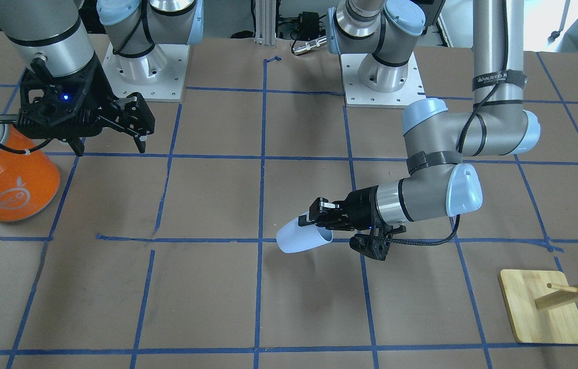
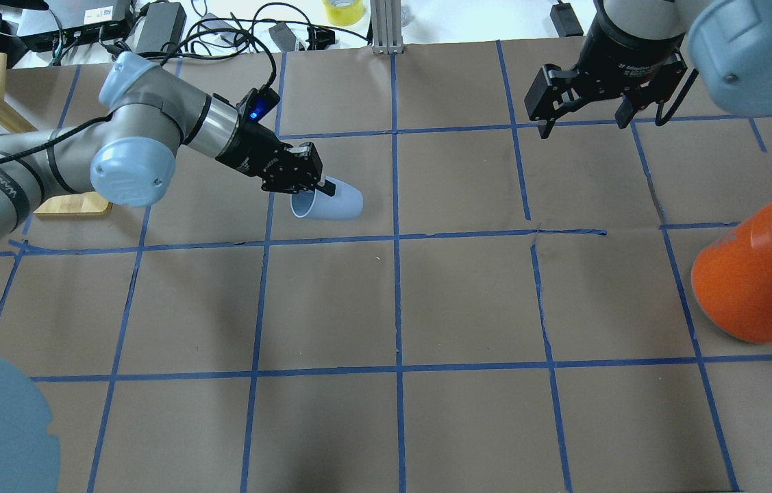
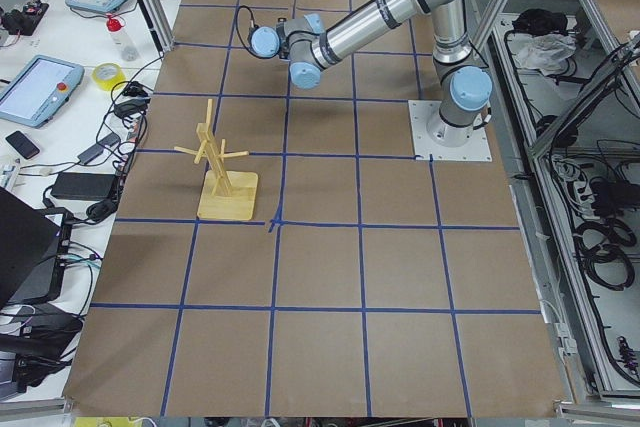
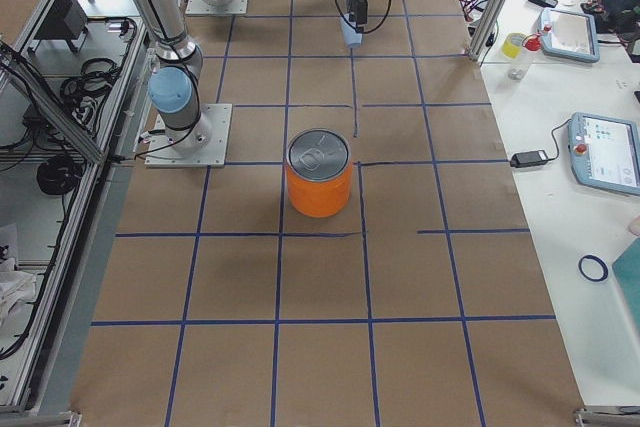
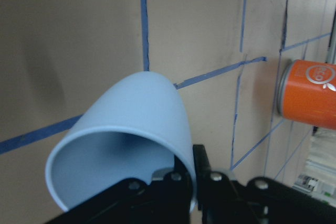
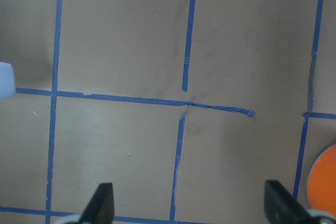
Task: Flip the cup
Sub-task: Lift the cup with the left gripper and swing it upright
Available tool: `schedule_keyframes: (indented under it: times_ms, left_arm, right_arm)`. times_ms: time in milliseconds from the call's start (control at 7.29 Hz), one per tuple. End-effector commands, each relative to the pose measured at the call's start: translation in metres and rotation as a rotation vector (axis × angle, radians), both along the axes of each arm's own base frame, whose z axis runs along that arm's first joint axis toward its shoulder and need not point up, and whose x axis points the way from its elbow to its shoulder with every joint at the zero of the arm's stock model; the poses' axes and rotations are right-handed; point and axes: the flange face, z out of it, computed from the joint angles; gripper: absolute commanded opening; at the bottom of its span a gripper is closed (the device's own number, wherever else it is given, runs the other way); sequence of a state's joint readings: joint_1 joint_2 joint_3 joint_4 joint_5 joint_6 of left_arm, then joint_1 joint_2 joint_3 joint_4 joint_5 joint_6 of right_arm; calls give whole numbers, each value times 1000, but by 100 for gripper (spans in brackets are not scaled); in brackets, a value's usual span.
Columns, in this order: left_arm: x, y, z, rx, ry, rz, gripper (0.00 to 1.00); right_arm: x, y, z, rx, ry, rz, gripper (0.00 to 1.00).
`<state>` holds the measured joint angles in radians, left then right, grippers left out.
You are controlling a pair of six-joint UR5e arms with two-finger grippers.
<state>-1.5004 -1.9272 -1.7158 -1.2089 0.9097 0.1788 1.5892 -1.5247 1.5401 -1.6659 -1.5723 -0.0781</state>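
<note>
One cup (image 2: 334,202), one orange can (image 2: 749,287), one wooden rack (image 1: 545,307) and two grippers are on view. The left gripper (image 2: 316,189) is clamped on the cup's rim, one finger inside and one outside. The cup hangs on its side above the table, well apart from the can, with its closed base pointing toward the can's side. The right gripper (image 2: 582,125) hovers near the can with its fingers spread wide and nothing between them. The can is cut off by the picture edge (front and overhead views alike), and the finger inside the cup is mostly hidden
</note>
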Motion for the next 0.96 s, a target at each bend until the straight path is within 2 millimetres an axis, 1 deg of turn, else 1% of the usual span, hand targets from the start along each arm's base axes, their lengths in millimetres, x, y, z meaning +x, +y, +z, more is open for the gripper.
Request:
schedule_keyframes:
  times_ms: [0,137,274,412,686,823]
  left_arm:
    - [13,-9,59,-110,-242,-12,0]
    - [26,-17,85,-170,-368,-21,0]
    - [40,-23,98,-220,-462,-53,0]
    - [51,-28,98,-235,-510,-86,0]
    - [74,-42,62,-184,-689,-189,0]
    - [81,-54,52,-182,-715,-242,0]
  right_arm:
    - [0,0,0,0,0,2,100]
    - [0,0,0,0,0,2,100]
    - [0,0,0,1,0,2,100]
    - [-1,0,0,1,0,0,100]
    - [-1,1,0,1,0,0,100]
    - [0,1,0,3,0,2,100]
